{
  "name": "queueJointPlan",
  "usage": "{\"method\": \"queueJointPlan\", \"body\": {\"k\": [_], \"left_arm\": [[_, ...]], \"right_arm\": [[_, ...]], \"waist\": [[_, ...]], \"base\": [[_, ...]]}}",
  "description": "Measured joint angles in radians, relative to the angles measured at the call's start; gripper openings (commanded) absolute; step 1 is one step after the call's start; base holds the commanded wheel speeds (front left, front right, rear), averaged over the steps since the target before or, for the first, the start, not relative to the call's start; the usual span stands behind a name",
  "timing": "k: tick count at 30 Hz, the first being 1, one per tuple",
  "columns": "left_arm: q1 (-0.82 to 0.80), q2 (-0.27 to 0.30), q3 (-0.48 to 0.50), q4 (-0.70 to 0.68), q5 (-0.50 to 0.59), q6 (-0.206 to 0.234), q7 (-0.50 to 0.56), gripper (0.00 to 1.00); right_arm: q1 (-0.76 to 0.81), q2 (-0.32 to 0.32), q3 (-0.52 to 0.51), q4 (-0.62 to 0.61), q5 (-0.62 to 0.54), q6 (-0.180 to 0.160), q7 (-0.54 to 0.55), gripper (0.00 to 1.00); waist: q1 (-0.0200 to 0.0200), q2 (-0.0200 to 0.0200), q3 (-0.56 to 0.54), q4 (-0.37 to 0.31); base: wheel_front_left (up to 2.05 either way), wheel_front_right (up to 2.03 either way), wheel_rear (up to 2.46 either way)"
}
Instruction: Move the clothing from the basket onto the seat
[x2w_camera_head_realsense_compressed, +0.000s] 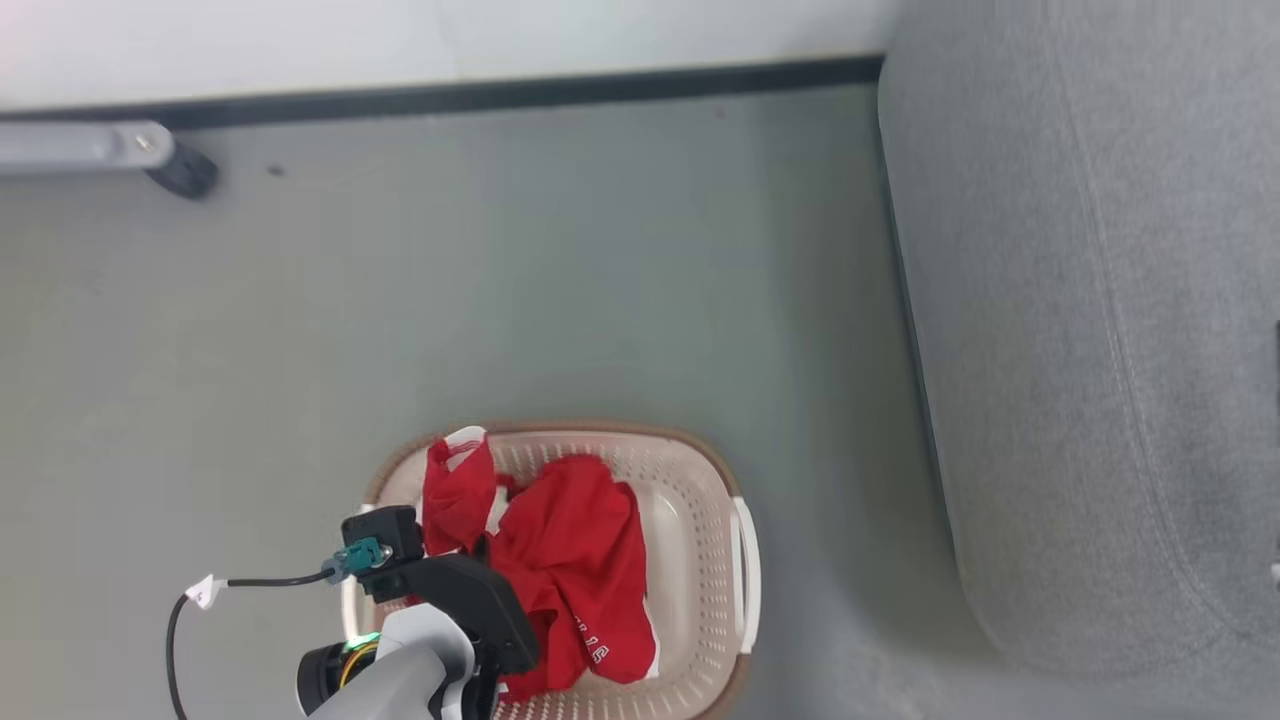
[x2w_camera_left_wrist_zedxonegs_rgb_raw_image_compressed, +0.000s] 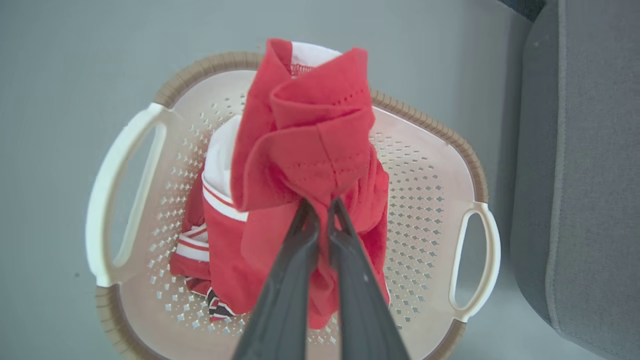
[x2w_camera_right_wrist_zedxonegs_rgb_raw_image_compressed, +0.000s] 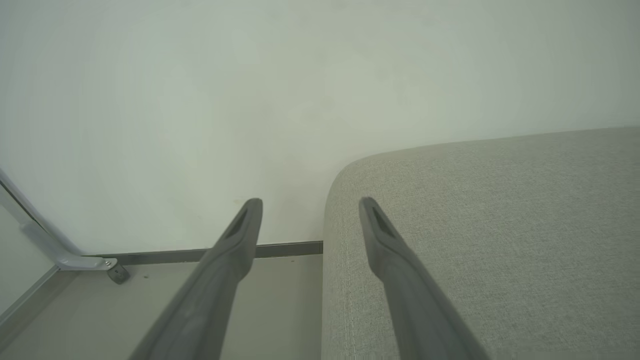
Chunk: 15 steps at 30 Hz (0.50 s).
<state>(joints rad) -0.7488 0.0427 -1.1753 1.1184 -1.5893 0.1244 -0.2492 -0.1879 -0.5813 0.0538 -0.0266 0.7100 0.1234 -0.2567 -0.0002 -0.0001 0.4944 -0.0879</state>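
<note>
Left gripper (x2w_camera_left_wrist_zedxonegs_rgb_raw_image_compressed: 320, 202) clamped on red clothing (x2w_camera_left_wrist_zedxonegs_rgb_raw_image_compressed: 305, 150), bunch held over basket (x2w_camera_left_wrist_zedxonegs_rgb_raw_image_compressed: 425, 200), rest trailing inside. Right gripper (x2w_camera_right_wrist_zedxonegs_rgb_raw_image_compressed: 310, 205) fingers apart, empty, at seat (x2w_camera_right_wrist_zedxonegs_rgb_raw_image_compressed: 500, 225) corner.

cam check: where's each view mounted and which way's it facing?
Head: on the head, looking down at floor, basket, clothing, seat; left forearm shows.
Left wrist: looks down along left claw, shut on clothing over basket.
Right wrist: looks along open right claw at wall and seat corner.
Shared: head and left wrist both show basket and clothing; all show seat.
</note>
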Motion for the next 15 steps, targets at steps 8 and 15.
{"method": "queueJointPlan", "body": {"k": [8,15], "left_arm": [[0.000,-0.004,0.052,0.046,0.082,0.000,0.000,0.00],[-0.001,-0.006,0.109,0.077,0.179,0.000,0.000,0.00]], "right_arm": [[0.044,0.059,0.034,0.054,-0.036,0.000,0.000,1.00],[0.112,0.111,0.095,0.111,-0.087,0.000,0.000,1.00]], "waist": [[0.0001,0.0000,-0.120,0.038],[0.0000,0.0000,-0.240,0.075]], "base": [[0.00,0.00,0.00],[0.00,0.00,0.00]]}}
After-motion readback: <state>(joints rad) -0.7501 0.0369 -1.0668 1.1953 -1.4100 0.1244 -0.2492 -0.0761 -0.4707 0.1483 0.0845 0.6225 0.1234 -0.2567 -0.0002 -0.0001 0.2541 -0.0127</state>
